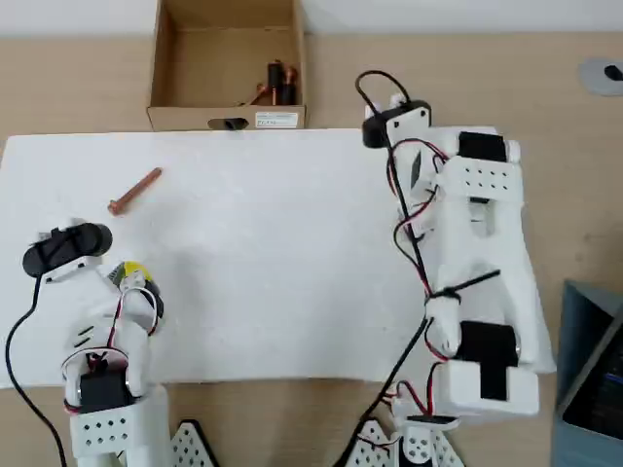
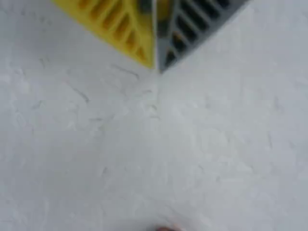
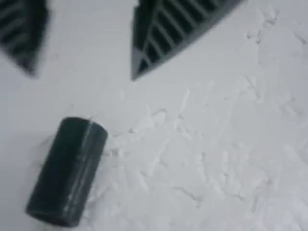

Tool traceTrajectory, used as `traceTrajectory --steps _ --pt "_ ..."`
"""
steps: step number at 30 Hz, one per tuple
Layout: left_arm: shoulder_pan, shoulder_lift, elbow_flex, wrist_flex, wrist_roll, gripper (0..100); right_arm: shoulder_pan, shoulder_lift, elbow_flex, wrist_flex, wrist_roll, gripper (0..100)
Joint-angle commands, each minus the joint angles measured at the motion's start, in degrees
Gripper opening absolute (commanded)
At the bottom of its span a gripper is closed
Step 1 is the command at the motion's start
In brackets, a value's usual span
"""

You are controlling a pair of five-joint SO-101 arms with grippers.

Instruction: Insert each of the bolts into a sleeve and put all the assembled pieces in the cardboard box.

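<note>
I've got my right gripper (image 3: pixel 82 72) spread wide just beside the sleeve (image 3: pixel 67 171), left gripper (image 2: pixel 156 67) clenched empty, well apart from it.

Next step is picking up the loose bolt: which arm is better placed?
Left. The bolt lies on the left half of the mat, close ahead of the left gripper. The right gripper sits over the sleeve, fingers open, on the opposite side.
</note>
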Motion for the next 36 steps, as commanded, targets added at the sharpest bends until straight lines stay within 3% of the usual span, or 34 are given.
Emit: traceTrajectory --steps 1,18,36 --pt "-0.09 -0.13 0.62 0.00 0.26 0 0.66 0.92 -2.95 0.09 0.35 17.3" --pt "-0.09 -0.13 0.62 0.00 0.26 0 -2.77 6.64 -2.77 -6.42 -0.26 17.3" --pt "-0.09 -0.13 0.62 0.00 0.26 0 -2.42 23.08 -9.19 -7.12 -1.32 14.7"
